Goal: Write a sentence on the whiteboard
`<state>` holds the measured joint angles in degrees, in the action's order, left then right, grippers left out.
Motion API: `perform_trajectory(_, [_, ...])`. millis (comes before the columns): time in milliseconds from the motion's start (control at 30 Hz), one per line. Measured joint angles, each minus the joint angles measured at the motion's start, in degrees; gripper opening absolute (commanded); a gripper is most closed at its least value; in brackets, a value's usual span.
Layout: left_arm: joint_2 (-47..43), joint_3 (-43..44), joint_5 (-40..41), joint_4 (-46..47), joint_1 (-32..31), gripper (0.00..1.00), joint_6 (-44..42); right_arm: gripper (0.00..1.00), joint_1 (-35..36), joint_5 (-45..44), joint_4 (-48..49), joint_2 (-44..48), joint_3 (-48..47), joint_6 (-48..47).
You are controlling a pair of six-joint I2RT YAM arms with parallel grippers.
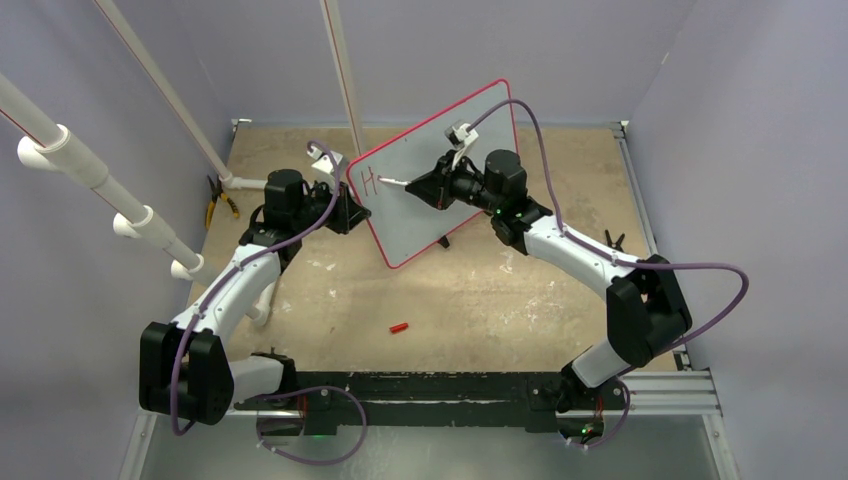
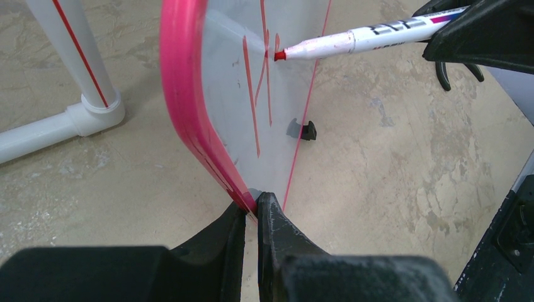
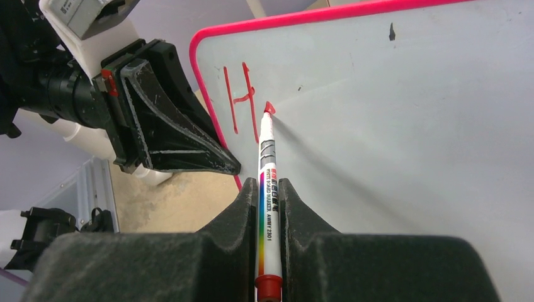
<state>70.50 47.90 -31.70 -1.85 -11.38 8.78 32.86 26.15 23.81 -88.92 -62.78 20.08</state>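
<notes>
The whiteboard [image 1: 430,220], red-rimmed, stands tilted up on the table. My left gripper [image 1: 352,207] is shut on its left edge; in the left wrist view the fingertips [image 2: 255,207] pinch the red rim [image 2: 182,94]. My right gripper [image 1: 440,186] is shut on a white marker [image 3: 267,170] with a red tip. The tip touches the whiteboard [image 3: 409,113] just right of a red "H" [image 3: 242,94], the only whole letter of the sentence that shows. From the left wrist, the marker [image 2: 352,41] meets the red strokes [image 2: 255,94].
A red marker cap [image 1: 399,327] lies on the tan table [image 1: 480,300] in front of the board. White PVC pipes [image 1: 100,190] run along the left, with yellow-handled pliers [image 1: 215,205] beside them. A small black foot [image 2: 307,131] props the board.
</notes>
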Motion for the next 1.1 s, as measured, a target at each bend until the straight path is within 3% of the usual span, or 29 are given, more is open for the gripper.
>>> perform_trajectory(1100, [0.0,0.0,0.4,0.0,0.0,0.00,0.0,0.00,0.0,-0.3,-4.9,0.1,0.0,-2.1])
